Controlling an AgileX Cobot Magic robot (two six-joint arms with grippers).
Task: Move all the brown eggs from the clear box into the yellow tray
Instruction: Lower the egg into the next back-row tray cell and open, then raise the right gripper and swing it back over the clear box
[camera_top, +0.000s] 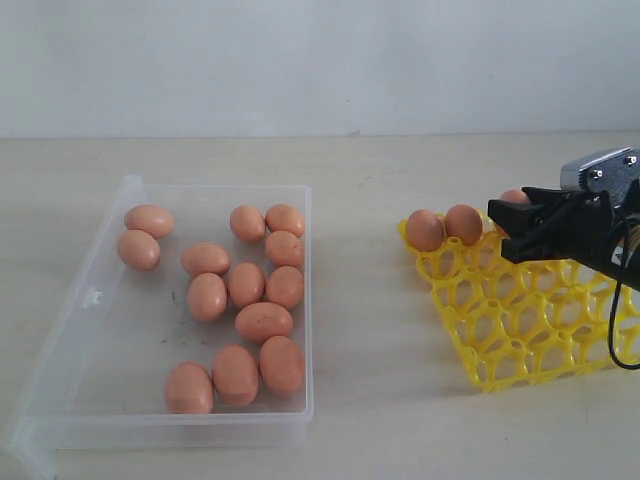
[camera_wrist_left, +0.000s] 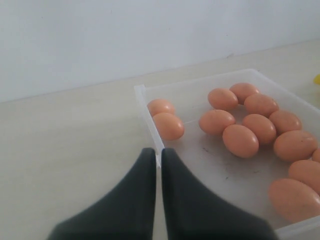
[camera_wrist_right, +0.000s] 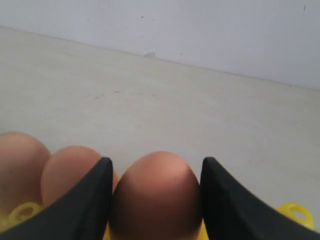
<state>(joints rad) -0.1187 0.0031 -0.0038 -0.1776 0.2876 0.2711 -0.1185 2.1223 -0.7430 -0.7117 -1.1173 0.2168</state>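
Several brown eggs lie loose in the clear box on the left. The yellow tray sits on the right with two eggs in its far row. My right gripper is at that row, shut on a third brown egg. In the right wrist view this egg fills the gap of the right gripper, touching both fingers, with the two tray eggs beside it. My left gripper is shut and empty, short of the clear box.
The pale table runs between box and tray, with a white wall behind. A black cable hangs from the right arm over the tray's right side. Yellow tray cells show under the right fingers.
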